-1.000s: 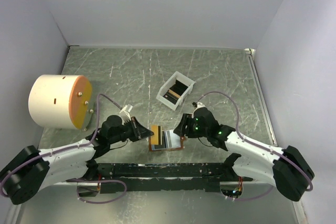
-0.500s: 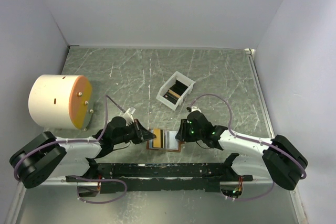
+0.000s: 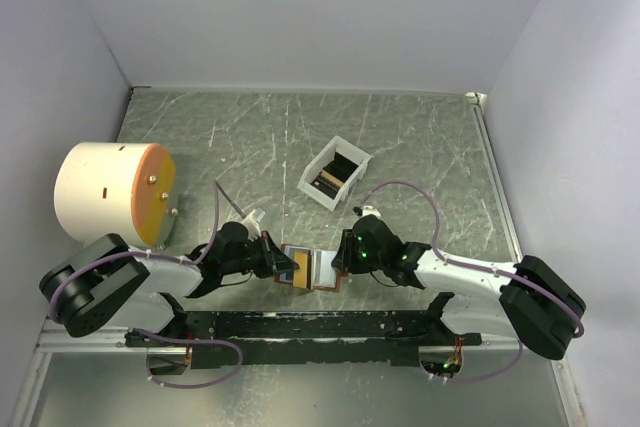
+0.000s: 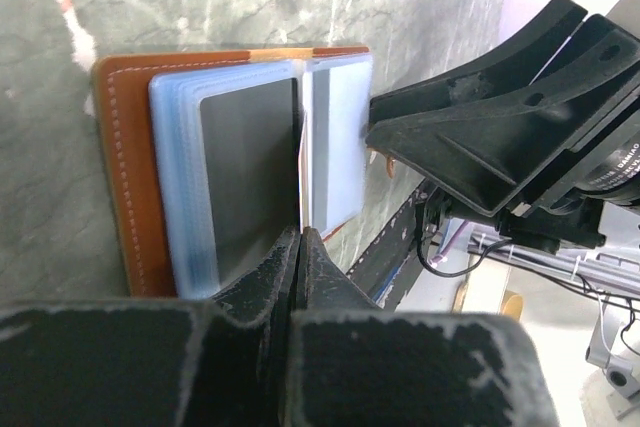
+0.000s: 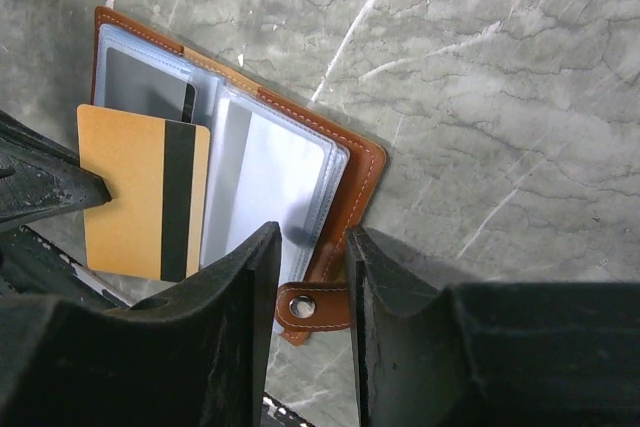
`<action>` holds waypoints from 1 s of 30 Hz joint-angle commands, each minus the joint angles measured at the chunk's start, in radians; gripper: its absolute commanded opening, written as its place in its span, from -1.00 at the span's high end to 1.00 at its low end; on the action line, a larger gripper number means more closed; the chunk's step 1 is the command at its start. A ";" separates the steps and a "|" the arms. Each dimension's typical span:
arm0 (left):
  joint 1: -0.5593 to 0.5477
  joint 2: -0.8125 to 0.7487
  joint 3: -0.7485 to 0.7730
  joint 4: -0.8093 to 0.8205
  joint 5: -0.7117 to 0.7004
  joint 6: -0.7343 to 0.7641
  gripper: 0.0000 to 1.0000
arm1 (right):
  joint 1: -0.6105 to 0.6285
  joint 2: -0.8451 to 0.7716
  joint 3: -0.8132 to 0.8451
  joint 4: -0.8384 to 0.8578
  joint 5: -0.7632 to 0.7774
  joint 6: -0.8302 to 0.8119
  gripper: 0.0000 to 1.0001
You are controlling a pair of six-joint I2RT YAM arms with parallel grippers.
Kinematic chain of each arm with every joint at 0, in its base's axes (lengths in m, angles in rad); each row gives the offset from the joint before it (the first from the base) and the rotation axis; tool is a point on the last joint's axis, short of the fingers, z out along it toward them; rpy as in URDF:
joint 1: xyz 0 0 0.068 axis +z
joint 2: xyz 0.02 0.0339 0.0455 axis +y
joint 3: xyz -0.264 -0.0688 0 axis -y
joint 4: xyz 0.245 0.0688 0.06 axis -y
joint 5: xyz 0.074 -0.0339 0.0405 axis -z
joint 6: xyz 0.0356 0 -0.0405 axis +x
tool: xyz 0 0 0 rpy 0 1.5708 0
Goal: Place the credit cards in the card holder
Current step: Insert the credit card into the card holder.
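We reckon the gold-tan plastic card with a dark stripe (image 5: 130, 187) is light, stiff and slick: pinch an edge. The left fingers (image 4: 268, 282) are clamped on it over the open brown leather card holder (image 5: 358, 159); the right fingers (image 5: 235, 317) straddle its snap tab (image 5: 300, 305), grip unclear.

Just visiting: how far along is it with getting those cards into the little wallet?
One grey card already sits in a pocket of the open card holder. In hand: the left gripper, jaws shut, holds a gold card over the pockets, not visibly slid in, while the right gripper is at the opposite flap. Still to do: that card, plus dark cards in the white box.
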 commanded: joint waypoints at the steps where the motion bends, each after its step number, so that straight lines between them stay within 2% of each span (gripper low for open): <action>1: -0.011 0.015 0.058 -0.003 0.042 0.062 0.86 | 0.008 -0.015 -0.007 0.005 0.028 0.002 0.35; 21: -0.016 -0.054 0.113 -0.239 -0.057 0.130 0.86 | 0.008 -0.010 -0.020 0.011 0.027 -0.001 0.35; 30: -0.016 0.009 0.122 -0.191 -0.026 0.139 0.86 | 0.010 -0.017 -0.016 0.003 0.028 -0.005 0.36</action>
